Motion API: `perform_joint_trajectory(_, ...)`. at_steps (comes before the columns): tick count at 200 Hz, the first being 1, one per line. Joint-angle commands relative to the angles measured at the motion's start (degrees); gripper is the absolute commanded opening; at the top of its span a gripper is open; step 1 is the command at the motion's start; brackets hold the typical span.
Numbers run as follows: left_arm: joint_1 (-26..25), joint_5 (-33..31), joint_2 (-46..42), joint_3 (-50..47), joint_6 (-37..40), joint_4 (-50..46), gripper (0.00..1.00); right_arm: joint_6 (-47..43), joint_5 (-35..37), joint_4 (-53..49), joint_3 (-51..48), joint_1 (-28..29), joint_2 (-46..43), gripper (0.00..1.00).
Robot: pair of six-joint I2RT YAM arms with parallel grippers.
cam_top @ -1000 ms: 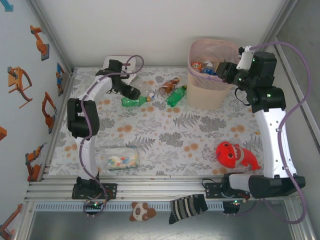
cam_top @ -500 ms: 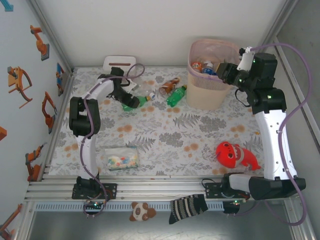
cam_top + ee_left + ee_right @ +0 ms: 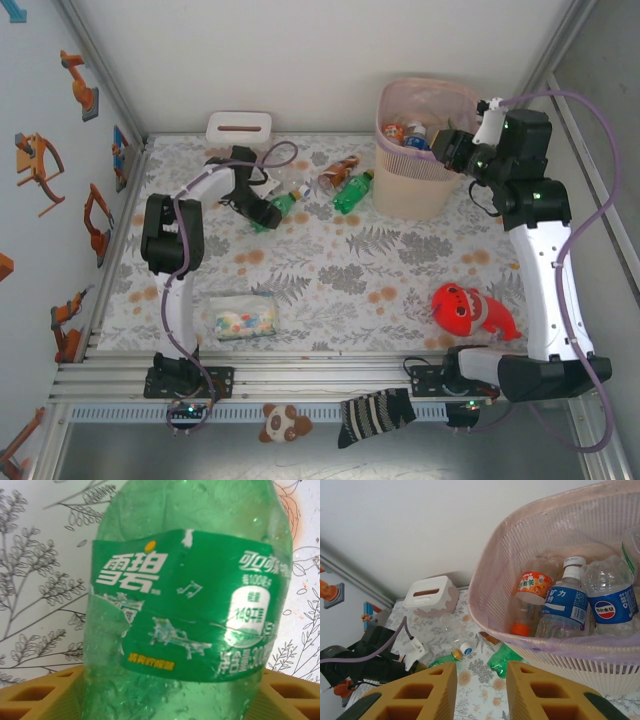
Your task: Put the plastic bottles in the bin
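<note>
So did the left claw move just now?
Yes. In the top view the left gripper has come toward the near edge, away from the white tissue box, and down over the green bottle.

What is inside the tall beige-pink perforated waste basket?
An orange-labelled clear plastic bottle and two blue-labelled clear plastic bottles lean inside the basket; anything beneath them is hidden.

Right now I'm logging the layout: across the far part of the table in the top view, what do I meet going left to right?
white tissue box → green bottle → second green bottle → bin
</note>
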Motion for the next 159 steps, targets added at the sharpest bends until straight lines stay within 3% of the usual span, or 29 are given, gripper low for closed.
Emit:
perform_joint_trajectory(1, -0.6, 0.3, -3.0, -1.4, -0.5, -0.9, 0.68, 0.5, -0.7, 0.7, -0.5, -0.2, -1.3, 0.32)
perform_joint_trajectory(91, -2.2, 1.4, -7.5, -5.8, -1.6, 0.6, 0.50, 1.9, -1.7, 1.7, -0.7, -0.2, -2.5, 0.32)
perform_joint_trajectory(159, -2.6, 10.5, -17.1, -12.3, -4.9, 4.9, 0.48, 4.7, -6.7, 6.4, -2.5, -0.1, -4.1, 0.32)
